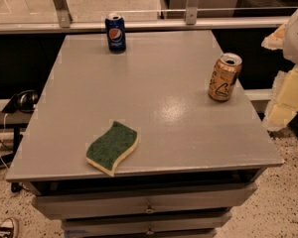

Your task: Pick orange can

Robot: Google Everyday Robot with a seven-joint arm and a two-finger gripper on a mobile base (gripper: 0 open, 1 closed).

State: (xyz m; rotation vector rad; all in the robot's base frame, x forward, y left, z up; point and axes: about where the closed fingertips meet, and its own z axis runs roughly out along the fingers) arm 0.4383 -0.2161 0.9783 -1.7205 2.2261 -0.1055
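The orange can (224, 77) stands upright near the right edge of the grey table (154, 98). It is golden-orange with dark script and a silver top. My gripper (284, 95) shows as pale white and yellowish parts at the right edge of the view. It is beyond the table's right side, to the right of the can and apart from it. It holds nothing that I can see.
A blue Pepsi can (115, 32) stands at the table's far edge, left of centre. A green and yellow sponge (112, 148) lies near the front left. Drawers (149, 207) are below the tabletop. A rail (139, 24) runs behind the table.
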